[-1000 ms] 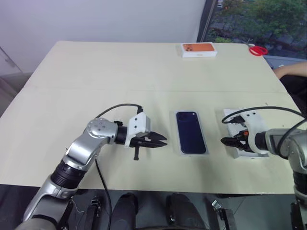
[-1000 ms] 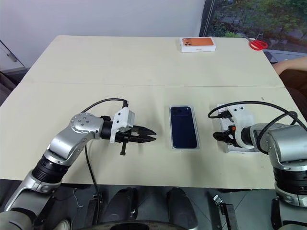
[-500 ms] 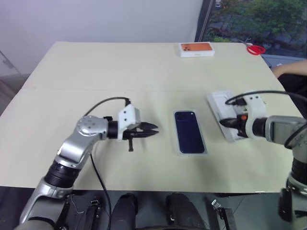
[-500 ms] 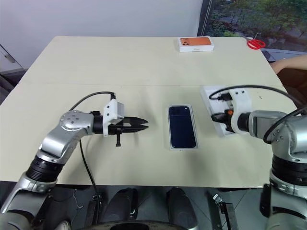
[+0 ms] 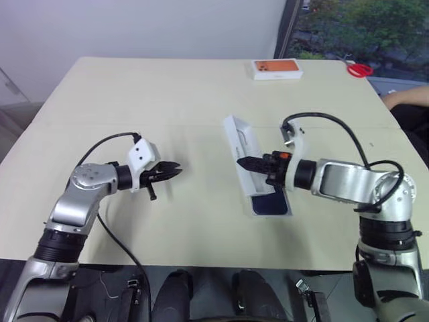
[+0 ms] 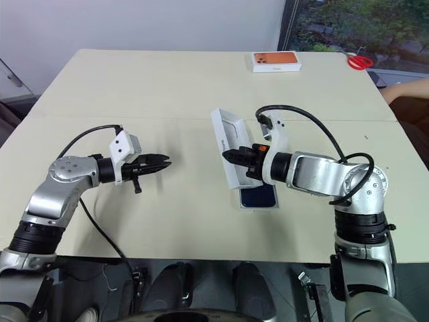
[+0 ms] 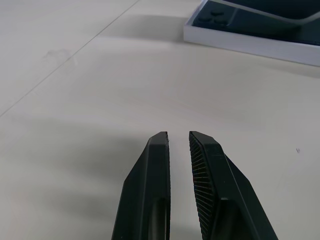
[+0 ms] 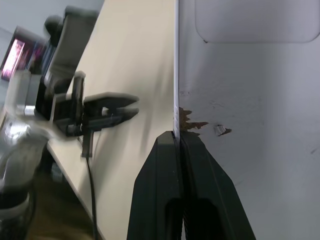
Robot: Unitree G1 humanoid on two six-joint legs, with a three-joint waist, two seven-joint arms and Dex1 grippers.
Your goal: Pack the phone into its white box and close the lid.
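The phone (image 5: 271, 202) lies face down in the white box (image 5: 255, 213) at the table's middle. Its far half is hidden by the lid (image 5: 240, 146). The lid hangs tilted above it, plain white inside (image 8: 250, 100) facing up and right. My right gripper (image 5: 245, 162) is shut on the lid's side wall, which the right wrist view shows pinched between the fingers (image 8: 165, 150). My left gripper (image 5: 176, 170) hovers over bare table well left of the box. Its fingers (image 7: 157, 150) stand a narrow slit apart with nothing between them. The left wrist view shows the box (image 7: 240, 42) ahead of them.
A white box with an orange phone picture (image 5: 277, 68) sits at the far edge, with red scissors (image 5: 360, 70) to its right. A person's arm (image 5: 409, 99) rests at the right edge of the table. A seam crosses the tabletop (image 5: 134, 126).
My right gripper shut on the lid at the right, lifted it and carried it left over the phone, rolling it onto a tilt. My left gripper drew away to the left.
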